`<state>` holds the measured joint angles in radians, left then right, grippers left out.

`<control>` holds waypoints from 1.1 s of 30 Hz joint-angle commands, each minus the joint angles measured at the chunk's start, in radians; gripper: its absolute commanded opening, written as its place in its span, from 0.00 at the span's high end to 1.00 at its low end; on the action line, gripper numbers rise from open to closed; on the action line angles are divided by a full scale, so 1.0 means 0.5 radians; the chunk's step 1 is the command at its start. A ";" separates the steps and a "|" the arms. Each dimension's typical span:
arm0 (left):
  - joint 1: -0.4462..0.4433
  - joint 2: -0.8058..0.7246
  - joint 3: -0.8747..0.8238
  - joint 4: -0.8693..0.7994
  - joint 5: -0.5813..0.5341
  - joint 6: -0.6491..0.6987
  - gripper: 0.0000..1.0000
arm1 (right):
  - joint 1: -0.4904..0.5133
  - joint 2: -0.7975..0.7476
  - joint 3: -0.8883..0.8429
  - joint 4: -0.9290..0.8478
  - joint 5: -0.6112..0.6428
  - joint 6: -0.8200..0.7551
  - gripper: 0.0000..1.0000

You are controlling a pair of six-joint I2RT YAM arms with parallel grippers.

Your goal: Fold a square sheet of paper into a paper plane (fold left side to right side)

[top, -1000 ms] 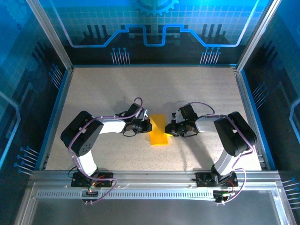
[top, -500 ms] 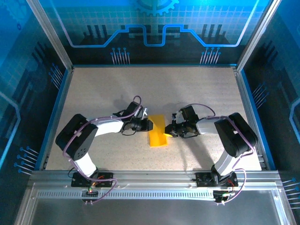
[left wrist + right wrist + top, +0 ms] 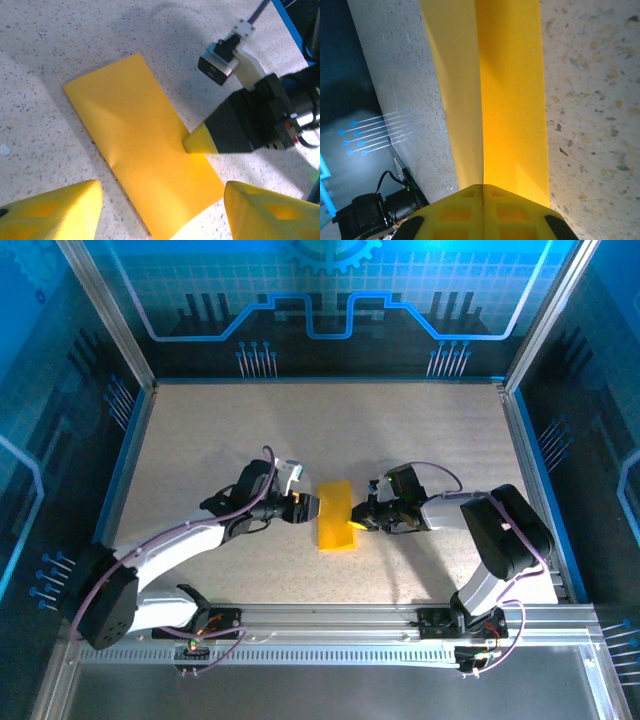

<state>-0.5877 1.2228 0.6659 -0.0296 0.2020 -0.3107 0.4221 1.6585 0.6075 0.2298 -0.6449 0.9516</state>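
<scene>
The square sheet of paper [image 3: 335,515] lies mid-table, folded in half into a narrow yellow-orange rectangle [image 3: 145,165]. My left gripper [image 3: 306,508] hovers at its left side, open. In the left wrist view its yellow fingertips [image 3: 55,212] stand wide apart over the sheet's near end, touching nothing. My right gripper [image 3: 362,521] is at the sheet's right long edge, shut on that edge [image 3: 200,141]. In the right wrist view the paper [image 3: 512,90] runs straight into the closed seam of the right gripper [image 3: 482,187], with one paler layer [image 3: 452,90] beside it.
The speckled table [image 3: 420,430] is walled by blue panels and an aluminium frame, with a rail [image 3: 330,615] along the near edge by the arm bases. The right arm's wrist camera [image 3: 220,70] sits close above the paper.
My left gripper has opened and let go of the paper's left side, and the left arm has lifted it well above the table. The right gripper stays shut at the right edge.
</scene>
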 commanded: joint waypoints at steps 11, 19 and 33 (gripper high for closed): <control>-0.496 -0.371 -0.179 -0.239 -0.281 0.385 0.30 | 0.001 -0.076 0.066 -0.177 0.054 0.035 1.00; -0.845 -0.209 -0.100 -0.223 -0.509 0.452 0.30 | 0.003 -0.054 0.055 -0.129 0.067 0.093 1.00; -1.134 0.526 0.287 -0.189 -0.970 0.475 0.30 | 0.011 -0.028 0.055 -0.104 0.053 0.102 1.00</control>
<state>-1.1366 1.4433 0.7628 -0.1257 -0.1814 -0.0940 0.4244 1.6344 0.6235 0.1764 -0.6102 0.9951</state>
